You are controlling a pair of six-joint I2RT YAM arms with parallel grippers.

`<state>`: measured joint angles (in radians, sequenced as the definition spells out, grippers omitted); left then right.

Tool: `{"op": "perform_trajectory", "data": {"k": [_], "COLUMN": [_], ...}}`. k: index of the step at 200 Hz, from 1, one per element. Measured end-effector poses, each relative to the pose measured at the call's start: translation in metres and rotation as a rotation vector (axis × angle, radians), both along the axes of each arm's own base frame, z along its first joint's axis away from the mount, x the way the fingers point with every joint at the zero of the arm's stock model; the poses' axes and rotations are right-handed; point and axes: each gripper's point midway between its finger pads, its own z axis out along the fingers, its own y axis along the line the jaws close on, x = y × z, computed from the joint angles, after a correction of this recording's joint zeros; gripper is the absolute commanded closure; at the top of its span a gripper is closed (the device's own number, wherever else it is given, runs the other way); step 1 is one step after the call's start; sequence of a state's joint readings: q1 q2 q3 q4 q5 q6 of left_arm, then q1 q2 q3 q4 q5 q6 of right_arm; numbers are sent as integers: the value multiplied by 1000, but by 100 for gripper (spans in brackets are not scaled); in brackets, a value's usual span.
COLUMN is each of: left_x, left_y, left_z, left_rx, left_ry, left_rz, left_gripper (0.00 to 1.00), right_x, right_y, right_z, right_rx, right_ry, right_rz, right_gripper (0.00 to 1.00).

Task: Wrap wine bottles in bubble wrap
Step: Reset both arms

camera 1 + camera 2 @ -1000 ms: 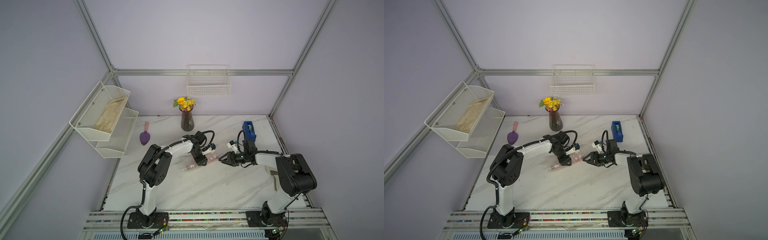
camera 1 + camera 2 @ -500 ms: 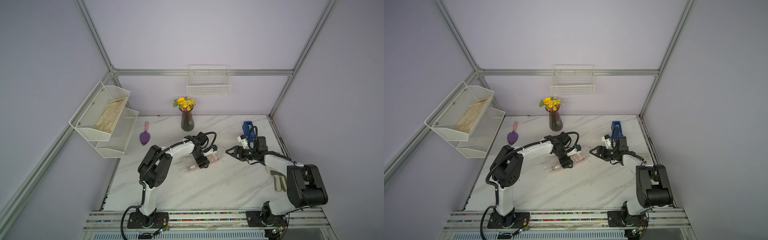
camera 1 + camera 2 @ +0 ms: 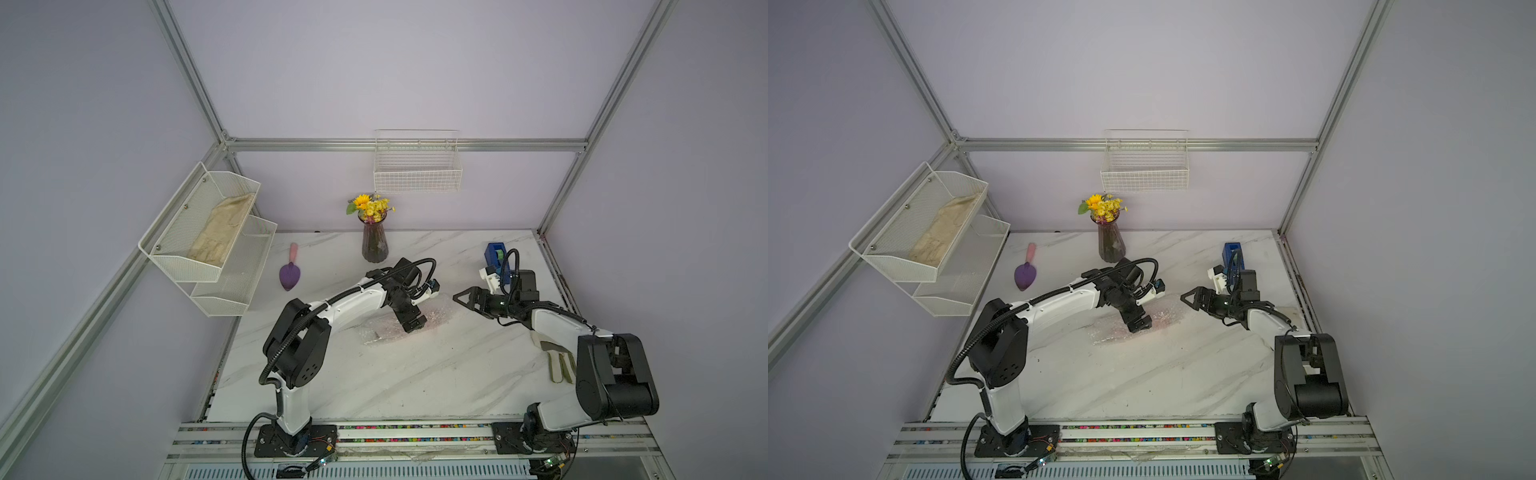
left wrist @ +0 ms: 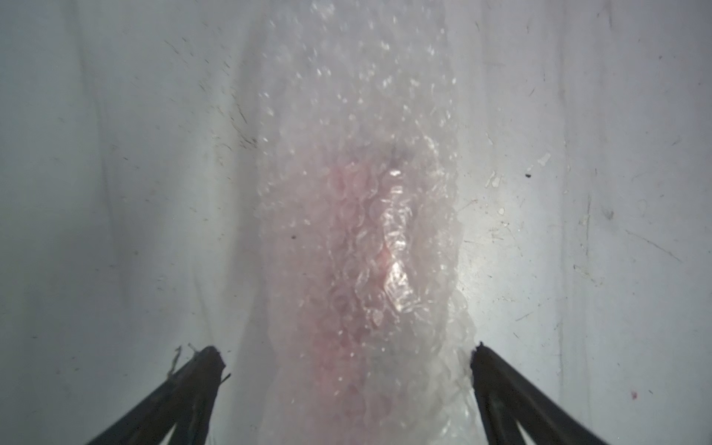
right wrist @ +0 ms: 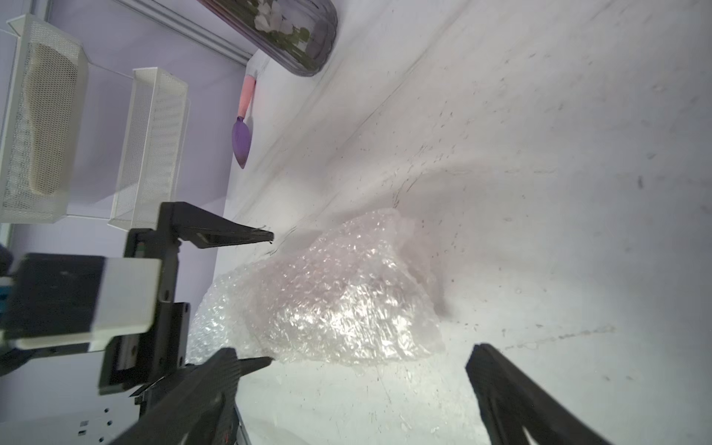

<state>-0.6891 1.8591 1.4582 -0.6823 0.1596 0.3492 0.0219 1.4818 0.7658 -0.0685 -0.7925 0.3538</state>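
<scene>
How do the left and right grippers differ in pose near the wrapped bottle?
The left gripper points down, straddling the bubble-wrapped bottle; the right gripper points sideways at it. The left gripper is over it; the right gripper stands clear beside it. Both are open, holding nothing.

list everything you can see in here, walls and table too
bubble wrap: 1, clear, rolled bundle mid-table
wine bottle: 1, pink-red, inside the wrap
vase: 1, dark, back of table
flowers: 1 bunch, yellow, in vase
trowel: 1, purple, pink handle, back left
tape dispenser: 1, blue, back right
glove: at least 1, beige-green, right edge
wire basket: 1, white, back wall
mesh shelf: 1, white, left wall
cloth: 1, beige, upper tier
table: 1, white marble
left gripper: open, astride bundle
right gripper: open, facing bundle
</scene>
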Motion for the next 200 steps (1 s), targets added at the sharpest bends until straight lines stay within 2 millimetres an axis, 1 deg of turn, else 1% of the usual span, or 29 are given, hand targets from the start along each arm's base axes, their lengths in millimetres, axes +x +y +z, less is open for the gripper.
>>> {"op": "perform_trajectory", "data": {"k": [15, 27, 43, 60, 72, 80, 90, 99, 111, 120, 125, 127, 139, 151, 160, 174, 187, 200], "left_x": [8, 14, 20, 23, 23, 23, 22, 22, 26, 30, 32, 32, 30, 20, 11, -2, -10, -15], "left_y": [1, 2, 5, 12, 24, 35, 55, 77, 118, 153, 176, 182, 232, 269, 288, 312, 329, 343], "left_z": [20, 40, 73, 109, 133, 146, 159, 163, 160, 151, 142, 139, 111, 83, 65, 42, 29, 19], "left_rx": [-21, -45, -92, -150, -187, -205, -223, -226, -206, -174, -145, -139, -56, 23, 63, 104, 107, 90], "left_ry": [-65, -123, -208, -304, -381, -432, -508, -566, -637, -680, -703, -709, -737, -743, -737, -731, -730, -737], "left_rz": [25, 50, 84, 128, 190, 237, 314, 390, 528, 646, 721, 739, 892, 1004, 1062, 1147, 1213, 1270], "left_gripper": [0, 0, 0, 0, 0, 0, 0, 0, 0, 0, 0, 0, 0, 0, 0, 0, 0, 0], "right_x": [4, 9, 18, 22, 25, 26, 24, 21, 13, 6, 2, 0, -9, -13, -11, -3, 7, 19], "right_y": [-7, -16, -26, -37, -47, -54, -64, -73, -88, -98, -102, -105, -113, -122, -125, -129, -132, -133], "right_z": [8, 16, 27, 34, 40, 43, 44, 42, 31, 21, 15, 12, -5, -19, -25, -22, -16, -14], "right_rx": [-35, -74, -119, -171, -209, -235, -276, -313, -371, -410, -433, -445, -497, -551, -578, -597, -603, -606], "right_ry": [-37, -78, -129, -165, -202, -232, -280, -324, -379, -420, -443, -456, -491, -501, -504, -544, -591, -615], "right_rz": [-36, -74, -122, -180, -227, -261, -313, -357, -427, -471, -492, -503, -529, -555, -562, -583, -606, -613], "right_gripper": [3, 3, 3, 3, 3, 3, 3, 3, 3, 3, 3, 3, 3, 3, 3, 3, 3, 3]}}
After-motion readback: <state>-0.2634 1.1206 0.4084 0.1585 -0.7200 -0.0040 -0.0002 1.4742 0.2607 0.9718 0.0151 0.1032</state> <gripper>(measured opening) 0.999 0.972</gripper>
